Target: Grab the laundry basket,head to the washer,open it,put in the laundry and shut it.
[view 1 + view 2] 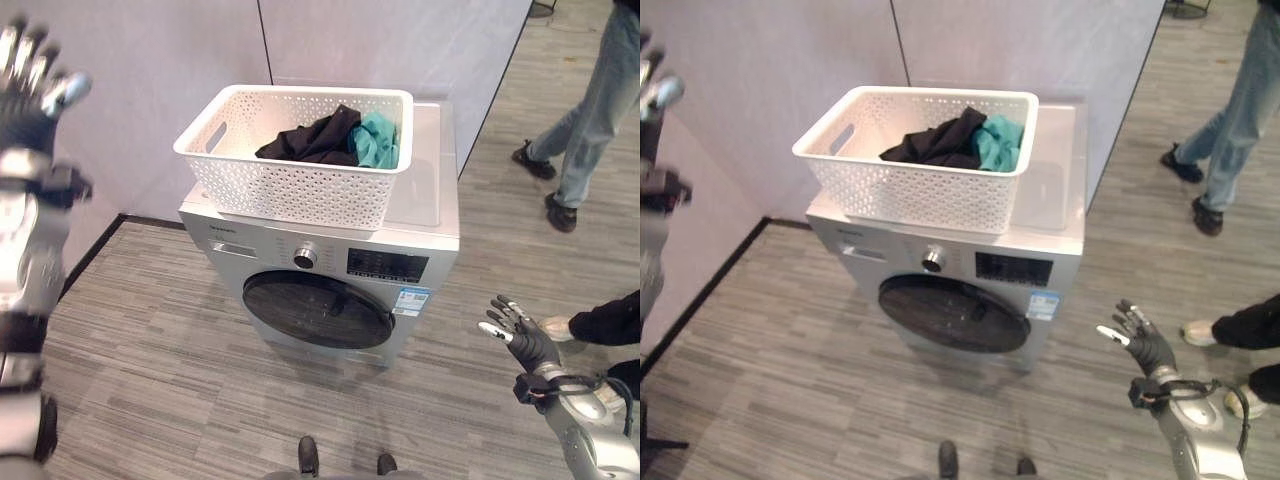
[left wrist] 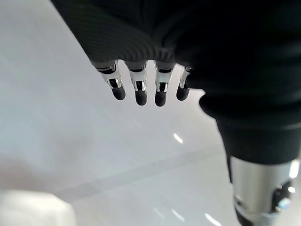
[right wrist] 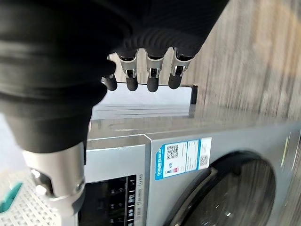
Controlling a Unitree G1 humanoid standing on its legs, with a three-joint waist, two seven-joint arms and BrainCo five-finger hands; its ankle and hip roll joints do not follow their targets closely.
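Sitting atop washer (image 1: pixel 330 270), basket (image 1: pixel 300 150) of laundry (image 1: pixel 335 138), person (image 1: pixel 590 110) nearby, possibly two.

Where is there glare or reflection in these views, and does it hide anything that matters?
Left wrist view: small bright glints on the pale surface beyond the left hand, hiding nothing. Right wrist view: the washer top mirrors the room past the right hand. Left eye view: the door glass is dark, with no glare.

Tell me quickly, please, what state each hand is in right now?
Left hand: open, holding nothing, raised.
Right hand: open, holding nothing, low beside the silver-grey washing machine.
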